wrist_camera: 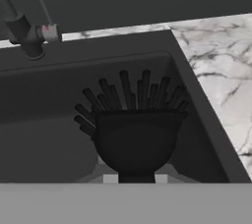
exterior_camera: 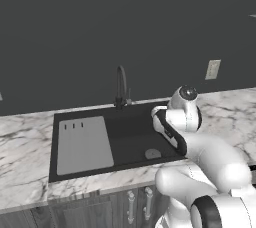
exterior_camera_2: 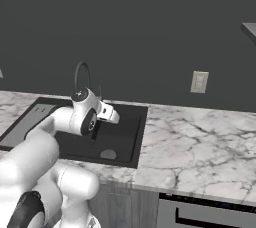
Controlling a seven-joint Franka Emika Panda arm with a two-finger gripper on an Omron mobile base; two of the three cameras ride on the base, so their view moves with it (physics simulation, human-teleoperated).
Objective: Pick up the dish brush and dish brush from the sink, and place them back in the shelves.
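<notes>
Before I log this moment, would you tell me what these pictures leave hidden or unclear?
- Dish brush handle: hand view, hidden behind the gripper's grey body; just the dark head and bristles show.
- Pincer fingers: left base view, hidden behind the arm's own wrist.
- Second dish brush: no view lets me pick it out in the dark sink.
- Shelves: right base view, cut off by the right edge.
- Faucet top: hand view, cut off by the upper left edge.

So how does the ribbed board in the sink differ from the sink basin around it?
The ribbed board is pale grey, the sink basin black. The board covers the basin's left part, while the rest lies open with a round drain. The board is a flat slab, the basin a hollow. Both are rectangular.
</notes>
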